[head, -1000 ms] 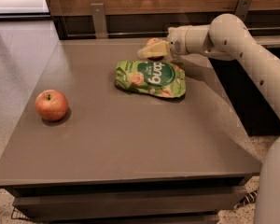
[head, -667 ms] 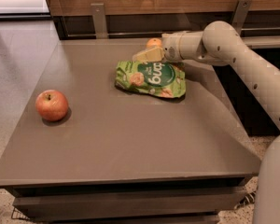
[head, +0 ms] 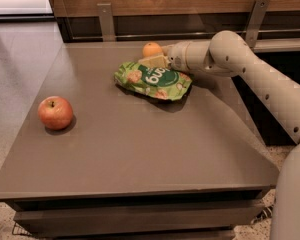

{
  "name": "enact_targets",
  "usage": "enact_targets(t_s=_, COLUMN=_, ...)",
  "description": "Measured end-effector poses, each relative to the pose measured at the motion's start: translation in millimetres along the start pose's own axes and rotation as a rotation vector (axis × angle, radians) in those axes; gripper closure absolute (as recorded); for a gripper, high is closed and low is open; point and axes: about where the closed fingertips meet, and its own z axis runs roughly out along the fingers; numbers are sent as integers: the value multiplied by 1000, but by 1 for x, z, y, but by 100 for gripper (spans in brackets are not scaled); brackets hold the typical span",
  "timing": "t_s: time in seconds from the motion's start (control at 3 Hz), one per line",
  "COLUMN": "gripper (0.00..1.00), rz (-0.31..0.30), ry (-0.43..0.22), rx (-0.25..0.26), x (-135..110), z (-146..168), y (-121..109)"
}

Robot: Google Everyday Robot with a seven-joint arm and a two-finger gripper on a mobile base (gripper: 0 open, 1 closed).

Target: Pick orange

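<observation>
Where table [head: 140,149] ends at back, orange [head: 152,49], gripper [head: 154,60] just beside

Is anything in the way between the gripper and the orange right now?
Nothing visible. The gripper is right beside the orange at the back edge of the table. The green snack bag lies just in front of both, not between them, and the apple sits well away.

The arm [head: 270,89] has a smooth, cream-white tubular casing with a bulbous rounded joint. Rows of small dark dots run along its long link, and the wrist section is cylindrical with ring seams. The gripper [head: 155,60] is paler yellow and sits over the far side of the table [head: 140,154].
</observation>
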Motion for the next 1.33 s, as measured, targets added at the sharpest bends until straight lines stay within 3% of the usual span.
enact_targets(t_s=0.67, gripper=86, rz=0, ry=1, rx=-9, x=0, z=5, y=4)
enact_targets(t_s=1.0, gripper=100, rz=0, ry=2, rx=-14, x=1, z=8, y=6)
enact_targets(t_s=1.33, gripper=100, rz=0, ry=2, rx=-14, x=1, z=8, y=6)
